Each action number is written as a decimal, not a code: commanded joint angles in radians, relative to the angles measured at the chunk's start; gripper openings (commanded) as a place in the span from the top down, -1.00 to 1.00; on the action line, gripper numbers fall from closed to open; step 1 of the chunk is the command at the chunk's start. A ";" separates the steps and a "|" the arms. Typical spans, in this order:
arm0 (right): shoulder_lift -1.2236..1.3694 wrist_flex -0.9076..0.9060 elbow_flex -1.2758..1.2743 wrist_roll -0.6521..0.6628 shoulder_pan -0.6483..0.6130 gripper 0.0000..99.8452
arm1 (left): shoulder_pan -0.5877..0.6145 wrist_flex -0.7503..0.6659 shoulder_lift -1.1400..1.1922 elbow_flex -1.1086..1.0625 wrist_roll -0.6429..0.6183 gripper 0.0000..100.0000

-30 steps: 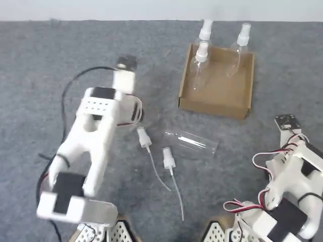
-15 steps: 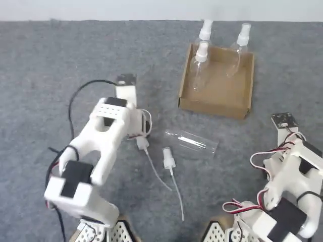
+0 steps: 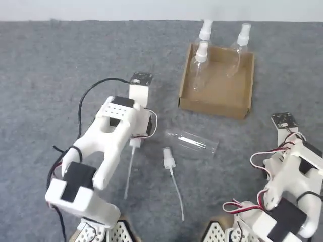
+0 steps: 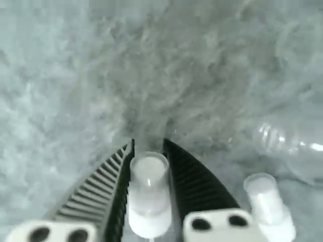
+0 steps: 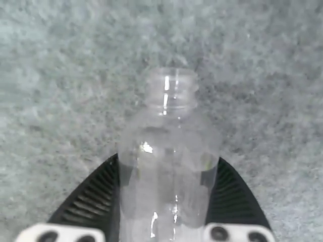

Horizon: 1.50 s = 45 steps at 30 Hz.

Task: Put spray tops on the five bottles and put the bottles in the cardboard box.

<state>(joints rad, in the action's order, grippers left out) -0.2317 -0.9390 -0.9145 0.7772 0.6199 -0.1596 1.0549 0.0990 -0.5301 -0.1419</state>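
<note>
Spray top sitting in left gripper, bare bottle sitting in right

Left gripper [image 4: 148, 146] is clamping a spray top [image 4: 149, 191] between its black ribbed fingers, which are pressing on the capped head from both sides. Seen from above, this top is sitting just under the wrist of the left arm [image 3: 108, 136], and its thin tube [image 3: 128, 174] is trailing straight back toward the arm bases. A second spray top [image 3: 168, 158] is lying loose on the grey carpet [image 3: 50, 60] just beside it, with its own tube running much the same way. A capless bottle [image 3: 192, 141] is lying on its side near that loose top, between it and the cardboard box [image 3: 217, 98]. Three capped bottles [image 3: 201, 63] are standing at the far end of the box. Right gripper [image 5: 168, 162] is gripping another clear bottle [image 5: 170, 131] around its body, with a finger pressing on either side. Its threaded neck is bare and pointing away from the wrist camera.
</note>
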 commanded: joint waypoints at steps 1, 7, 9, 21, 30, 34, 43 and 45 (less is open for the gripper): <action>-0.045 -0.015 0.041 -0.009 -0.008 0.79 | 0.021 -0.035 -0.086 0.035 0.123 0.89; -0.045 -0.015 0.041 -0.011 -0.010 0.79 | 0.075 -0.120 -0.008 0.067 0.201 0.81; -0.045 -0.015 0.041 -0.011 -0.010 0.79 | 0.075 -0.117 0.012 0.064 0.241 0.69; -0.045 -0.015 0.041 -0.011 -0.010 0.79 | 0.106 -0.054 -0.095 0.019 0.259 0.64; -0.045 -0.015 0.041 -0.011 -0.010 0.79 | 0.083 -0.124 0.032 0.004 0.255 0.77; -0.045 -0.015 0.041 -0.006 -0.010 0.79 | 0.080 -0.115 -0.005 -0.002 0.258 0.87; -0.045 -0.015 0.046 -0.011 -0.016 0.58 | 0.080 -0.011 -0.201 -0.038 0.252 0.93; -0.047 -0.015 0.055 -0.011 -0.027 0.49 | 0.066 0.011 -0.293 -0.076 0.230 0.93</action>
<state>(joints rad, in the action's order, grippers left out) -0.2317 -0.9452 -0.9145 0.7756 0.6122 -0.0752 1.0165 0.0100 -0.5715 0.1097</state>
